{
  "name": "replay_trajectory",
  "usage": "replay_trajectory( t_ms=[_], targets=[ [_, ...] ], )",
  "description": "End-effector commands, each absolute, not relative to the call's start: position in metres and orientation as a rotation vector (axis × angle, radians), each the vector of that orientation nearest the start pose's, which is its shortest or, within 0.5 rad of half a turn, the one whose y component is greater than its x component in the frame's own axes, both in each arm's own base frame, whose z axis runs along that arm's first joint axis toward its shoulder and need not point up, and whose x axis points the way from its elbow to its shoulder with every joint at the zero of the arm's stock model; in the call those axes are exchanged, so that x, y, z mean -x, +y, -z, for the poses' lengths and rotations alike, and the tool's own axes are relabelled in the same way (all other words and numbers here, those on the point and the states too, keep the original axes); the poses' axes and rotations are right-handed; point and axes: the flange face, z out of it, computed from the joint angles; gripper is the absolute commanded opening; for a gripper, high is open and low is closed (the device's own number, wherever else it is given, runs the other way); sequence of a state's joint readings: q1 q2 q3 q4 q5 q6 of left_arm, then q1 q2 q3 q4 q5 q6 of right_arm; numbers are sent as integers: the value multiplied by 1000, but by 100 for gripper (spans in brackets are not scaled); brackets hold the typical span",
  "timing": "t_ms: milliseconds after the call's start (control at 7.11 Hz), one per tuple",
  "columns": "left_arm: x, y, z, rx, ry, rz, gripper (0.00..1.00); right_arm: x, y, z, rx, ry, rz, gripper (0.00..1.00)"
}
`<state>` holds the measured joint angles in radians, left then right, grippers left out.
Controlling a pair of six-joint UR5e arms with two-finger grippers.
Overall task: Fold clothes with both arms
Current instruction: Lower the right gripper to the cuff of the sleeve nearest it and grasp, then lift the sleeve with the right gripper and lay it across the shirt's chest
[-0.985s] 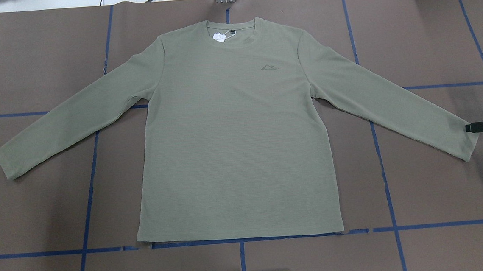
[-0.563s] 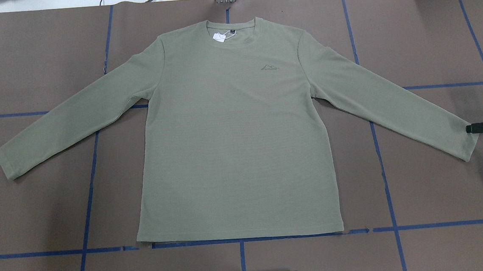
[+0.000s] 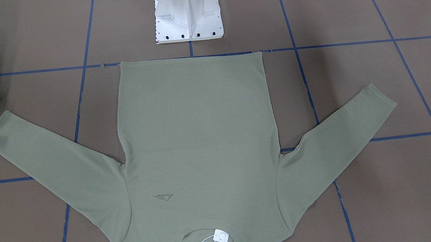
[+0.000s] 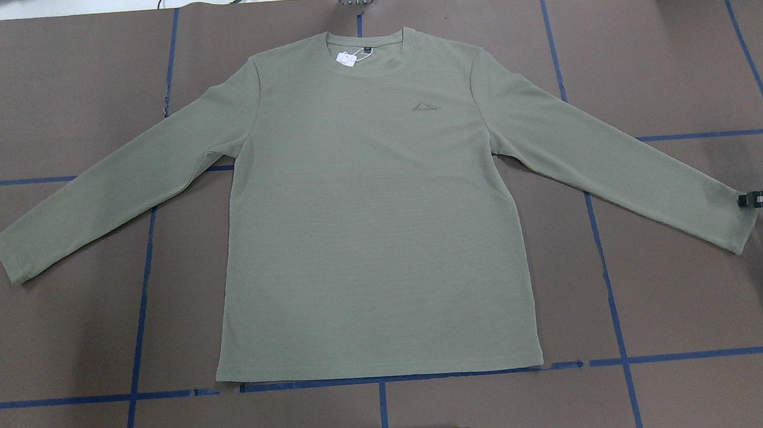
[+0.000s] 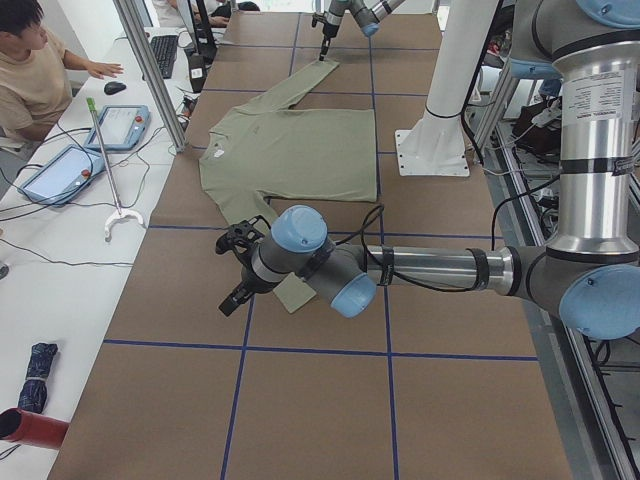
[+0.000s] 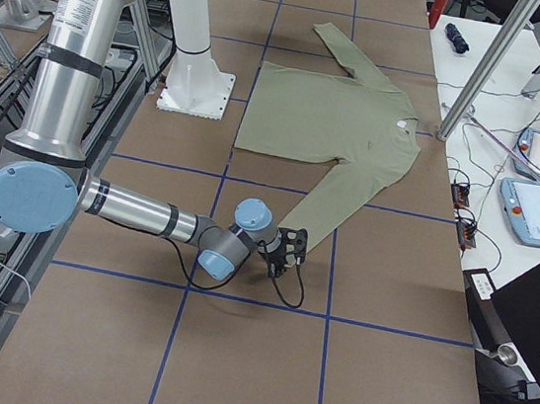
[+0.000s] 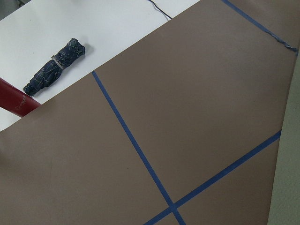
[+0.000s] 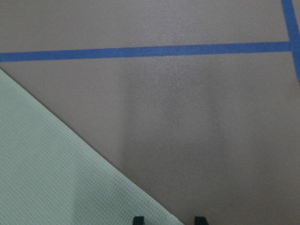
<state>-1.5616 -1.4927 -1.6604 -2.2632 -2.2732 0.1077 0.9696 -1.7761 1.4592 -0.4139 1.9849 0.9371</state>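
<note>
The sage-green long-sleeved shirt (image 4: 369, 228) lies flat and face up on the brown table, sleeves spread, neckline away from the robot; it also shows in the front-facing view (image 3: 197, 130). My right gripper (image 4: 746, 200) sits low at the far corner of the shirt's right-hand sleeve cuff (image 4: 734, 219). In the right wrist view its fingertips (image 8: 137, 219) stand apart, open, with the sleeve's edge (image 8: 70, 178) reaching between them. My left gripper (image 5: 230, 275) shows only in the exterior left view, above the other cuff (image 5: 295, 293); I cannot tell if it is open.
The white pedestal base (image 3: 188, 15) stands at the robot's side of the shirt hem. Blue tape lines (image 4: 140, 311) cross the table. A folded umbrella (image 7: 56, 65) and a red cylinder (image 7: 14, 101) lie off the table's far side. An operator (image 5: 35, 70) sits there.
The right gripper has shifted very slightly toward the right edge at the cuff and looks slimmer from above. The shirt has not moved.
</note>
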Motion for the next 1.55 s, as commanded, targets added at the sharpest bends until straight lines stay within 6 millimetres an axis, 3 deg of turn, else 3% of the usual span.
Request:
replay_trajectory(
  t_ms=[0,141,281,563,844,1125,1407],
  targets=[
    [64,-485,-577,-705,644,-356,100,163,-403,-661,-350,-886,-127,0],
    [64,-485,-577,-706,644,-356,100,165,-405,-649,-345,-891,-125,0],
    [64,-485,-577,-705,645,-356,100,171,-413,-607,-318,-867,-137,0],
    [65,-485,-578,-703,645,-353,100,175,-423,-489,-256,-801,-194,0],
    [64,-485,-575,-707,644,-355,100,216,-485,-379,-217,-783,-352,0],
    [65,-485,-577,-705,645,-353,100,286,-528,-230,-180,-629,-452,0],
    [64,-485,-579,-700,646,-353,100,341,-576,-117,-203,-635,-561,0]
  ],
)
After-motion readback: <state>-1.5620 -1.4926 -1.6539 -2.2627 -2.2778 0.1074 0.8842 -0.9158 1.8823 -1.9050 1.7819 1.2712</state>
